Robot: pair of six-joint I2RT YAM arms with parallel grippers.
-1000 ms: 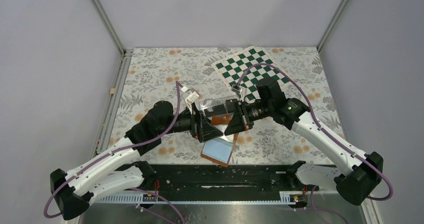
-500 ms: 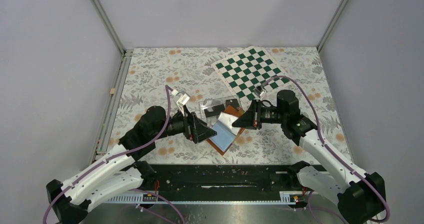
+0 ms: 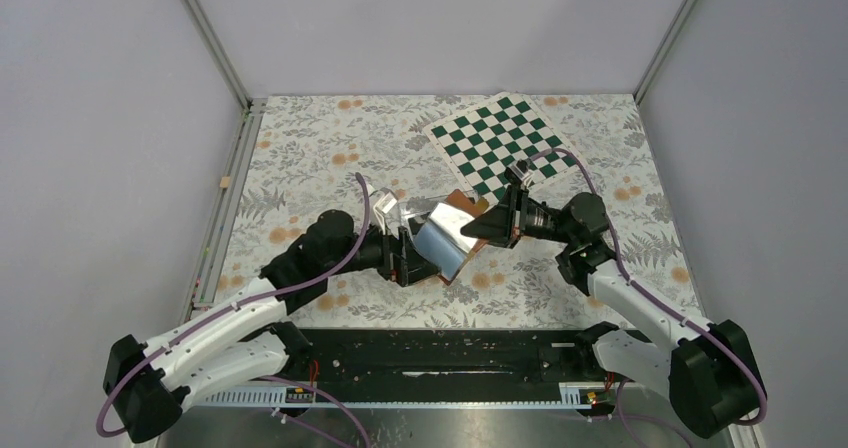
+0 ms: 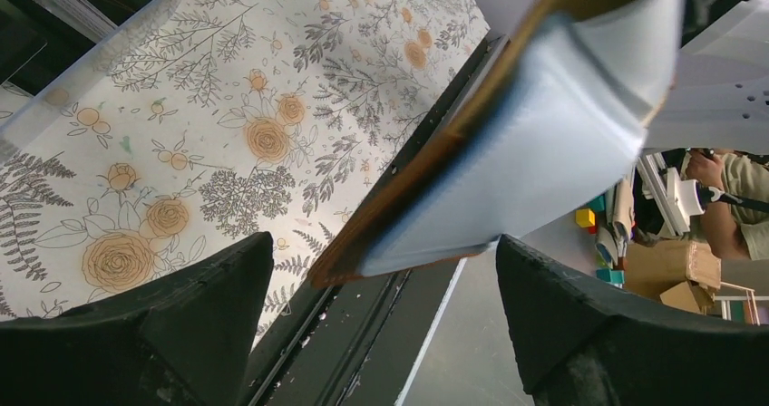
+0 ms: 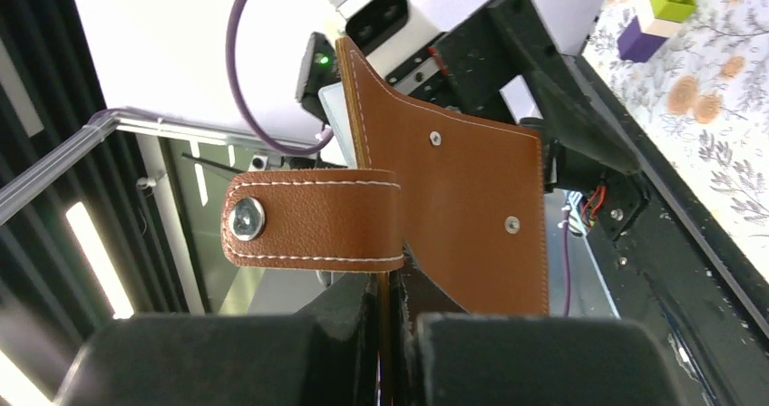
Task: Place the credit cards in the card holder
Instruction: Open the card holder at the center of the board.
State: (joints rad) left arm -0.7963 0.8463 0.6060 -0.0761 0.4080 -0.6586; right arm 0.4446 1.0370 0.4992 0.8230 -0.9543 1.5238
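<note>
Over table (image 3: 300,158), right claw (image 5: 390,290) pinching card holder (image 5: 458,216)

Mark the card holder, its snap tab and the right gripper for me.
card holder (image 3: 447,246): top external view, on its pale inner sleeves.
snap tab (image 5: 313,220): right wrist view, middle of the strap.
right gripper (image 5: 392,290): right wrist view, between the fingertips, shut on the leather.

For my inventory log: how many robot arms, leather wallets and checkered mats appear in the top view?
robot arms: 2 (left arm, right arm)
card holder: 1
checkered mat: 1
total: 4
</note>
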